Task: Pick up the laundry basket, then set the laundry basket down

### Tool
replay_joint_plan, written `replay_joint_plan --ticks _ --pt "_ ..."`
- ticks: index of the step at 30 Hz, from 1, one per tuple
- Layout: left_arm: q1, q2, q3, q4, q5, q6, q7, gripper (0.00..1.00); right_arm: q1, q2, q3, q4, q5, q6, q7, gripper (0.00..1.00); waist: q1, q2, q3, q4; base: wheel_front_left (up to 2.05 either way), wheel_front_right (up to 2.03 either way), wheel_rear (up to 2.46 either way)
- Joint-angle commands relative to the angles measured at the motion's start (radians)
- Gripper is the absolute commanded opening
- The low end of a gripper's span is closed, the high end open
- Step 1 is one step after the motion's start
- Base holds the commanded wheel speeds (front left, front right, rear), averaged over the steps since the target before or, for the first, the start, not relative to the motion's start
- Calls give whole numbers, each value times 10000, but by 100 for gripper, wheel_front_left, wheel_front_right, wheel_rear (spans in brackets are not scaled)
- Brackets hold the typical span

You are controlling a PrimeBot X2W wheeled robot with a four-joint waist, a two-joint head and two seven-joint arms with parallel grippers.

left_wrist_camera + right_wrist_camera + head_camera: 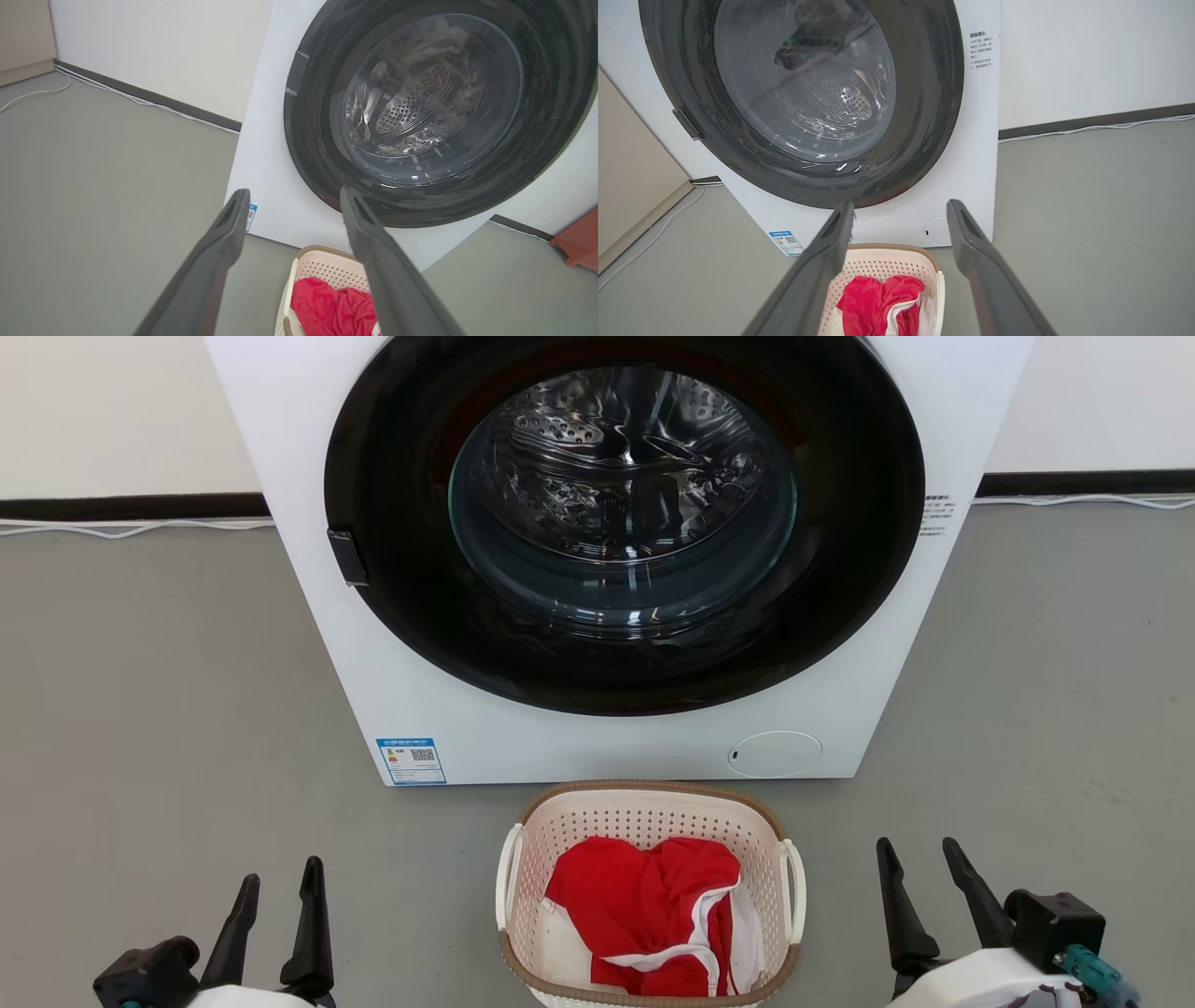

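The laundry basket (653, 821) stands upright on the grey floor (187, 709), just in front of the washing machine (560, 751) and centred below its closed round door (625, 523). The left pincer (281, 870) and the right pincer (917, 847) flank it, each well apart from it. Both have their fingers spread wide and hold nothing, so the lift has not begun.

To do it well, I would bring both pincers inward together, each to the white loop handle on its own side: the left handle (509, 877) and the right handle (794, 887). Closing at matching heights should let the basket rise level, so the load does not slide out.

The basket is small, cream-white perforated plastic, rounded-rectangular, with a brown woven-look rim. A crumpled red and white garment (644, 896) lies inside, below the rim, so it likely adds little weight.
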Motion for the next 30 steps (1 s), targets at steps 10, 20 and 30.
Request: replay_joint_plan --ticks 10,20,30 --pt "-49 188 398 -328 1345 -55 -444 100 -304 -127 186 -70 -1303 69 -459 100 0 0 5 -77 0 0 0" --pt "16 158 361 -266 1961 -60 -661 100 -352 -137 251 38 -2095 73 -674 100 0 0 66 -210 0 0 0" --pt "-53 279 339 -97 1820 -60 -661 100 -331 -137 234 52 -2039 73 -674 100 0 0 114 -252 0 0 0"
